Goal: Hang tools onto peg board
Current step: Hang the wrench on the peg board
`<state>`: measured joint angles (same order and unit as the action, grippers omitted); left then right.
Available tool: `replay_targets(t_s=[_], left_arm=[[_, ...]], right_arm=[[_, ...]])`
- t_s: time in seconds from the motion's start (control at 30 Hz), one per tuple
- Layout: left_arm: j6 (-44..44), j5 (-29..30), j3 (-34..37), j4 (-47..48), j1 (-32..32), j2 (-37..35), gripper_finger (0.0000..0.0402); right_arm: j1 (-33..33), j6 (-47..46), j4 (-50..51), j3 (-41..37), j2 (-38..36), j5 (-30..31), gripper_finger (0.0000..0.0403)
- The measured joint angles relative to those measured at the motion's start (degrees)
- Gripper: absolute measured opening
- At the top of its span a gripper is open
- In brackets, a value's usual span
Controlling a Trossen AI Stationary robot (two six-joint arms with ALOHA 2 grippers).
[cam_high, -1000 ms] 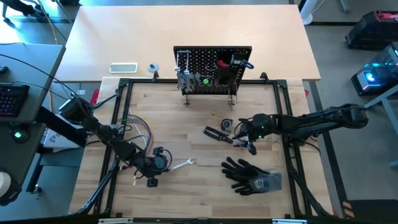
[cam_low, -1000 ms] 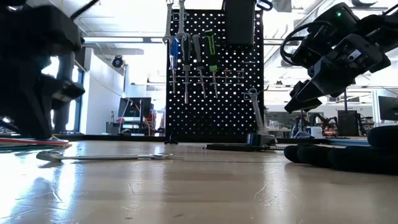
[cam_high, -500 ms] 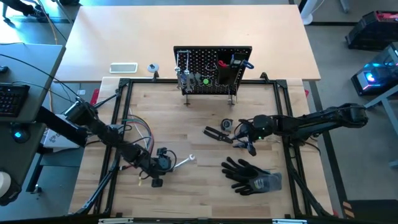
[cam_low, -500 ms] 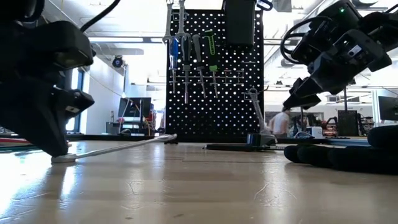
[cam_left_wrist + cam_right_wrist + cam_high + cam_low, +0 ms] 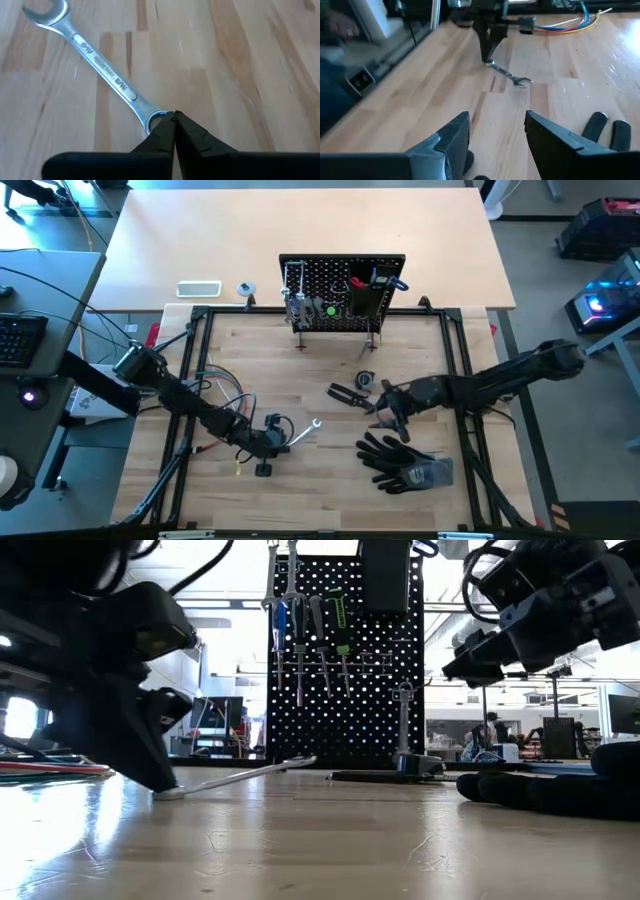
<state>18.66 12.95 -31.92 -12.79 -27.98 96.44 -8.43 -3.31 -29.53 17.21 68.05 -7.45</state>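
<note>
A silver wrench (image 5: 304, 430) lies left of the table's middle, and my left gripper (image 5: 272, 440) is shut with its tips at the wrench's near-left end. In the low view the wrench (image 5: 240, 775) slants, its far end raised. My right gripper (image 5: 390, 418) hovers open over the wood between the black pliers (image 5: 348, 394) and the black gloves (image 5: 405, 462), holding nothing. The black peg board (image 5: 342, 292) stands upright at the far side, with blue- and green-handled drivers (image 5: 340, 620) and other tools hanging on it. My left gripper has its shut fingertips (image 5: 165, 131) set on the wrench's ring end (image 5: 152, 116), coming down at a slant from the table's left, roughly along the shaft. Whether the tips sit inside the ring is hidden by the fingers. The ring end stays on the table, and the open-jaw end (image 5: 300, 761) is raised.
A bundle of coloured wires (image 5: 225, 395) lies behind the left arm. A small round part (image 5: 365, 380) sits by the pliers. Black frame rails (image 5: 460, 370) border the wooden work area. Bare wood lies between the wrench and the peg board.
My left gripper has moved toward the table's right edge and down, staying shut. It has pushed the wrench rightward along the table; the wrench, flat before, now has its far end tipped up. My right gripper has swung a little toward the near edge, rolled and levelled out, still open.
</note>
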Motion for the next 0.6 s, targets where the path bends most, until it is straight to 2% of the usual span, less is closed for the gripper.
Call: replay_targets(t_s=[0.13, 0.3, 0.6], left_arm=[[-3.09, -2.34, -0.02, -4.01, 1.9, 1.82, 0.0], [-6.61, -4.84, 0.06, -6.49, 4.23, 2.58, 0.0], [-9.12, -6.86, 0.13, -6.82, 5.89, 2.6, 0.0]], right_arm=[[-3.66, 2.57, -0.81, 3.38, 6.35, 3.97, 0.0185], [-4.77, 5.23, 0.89, 12.53, 16.63, 4.19, 0.0186], [-1.98, 18.18, 23.19, 37.1, 35.06, 2.94, 0.0201]])
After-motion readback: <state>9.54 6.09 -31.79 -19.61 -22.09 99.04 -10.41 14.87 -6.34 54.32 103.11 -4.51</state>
